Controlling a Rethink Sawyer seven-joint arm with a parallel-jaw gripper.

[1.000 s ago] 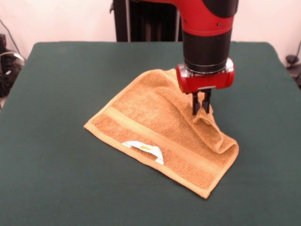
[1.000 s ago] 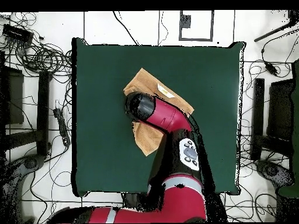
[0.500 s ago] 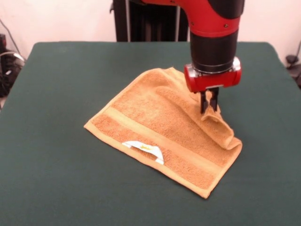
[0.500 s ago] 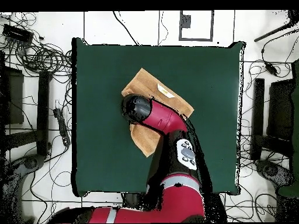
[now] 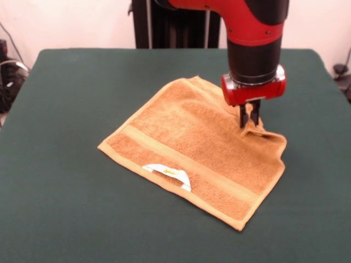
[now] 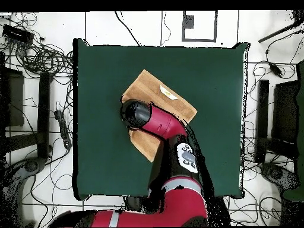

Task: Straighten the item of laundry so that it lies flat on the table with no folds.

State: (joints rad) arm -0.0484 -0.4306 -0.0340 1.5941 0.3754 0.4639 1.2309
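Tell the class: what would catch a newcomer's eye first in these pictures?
First, the red and black arm coming down from above, its gripper pinching the right-hand corner of the orange-tan towel. The towel lies nearly flat mid-table on the dark green cloth, a white label at its near edge and a small pucker under the gripper.

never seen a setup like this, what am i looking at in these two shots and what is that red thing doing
The red and black thing is a robot arm. One picture looks across the table; the other looks straight down from above. On the dark green table lies an orange-tan towel with a white label. At the arm's tip is its tool, two thin black fingers closed on the towel's right corner, which is pinched up slightly. The rest of the towel lies nearly flat.
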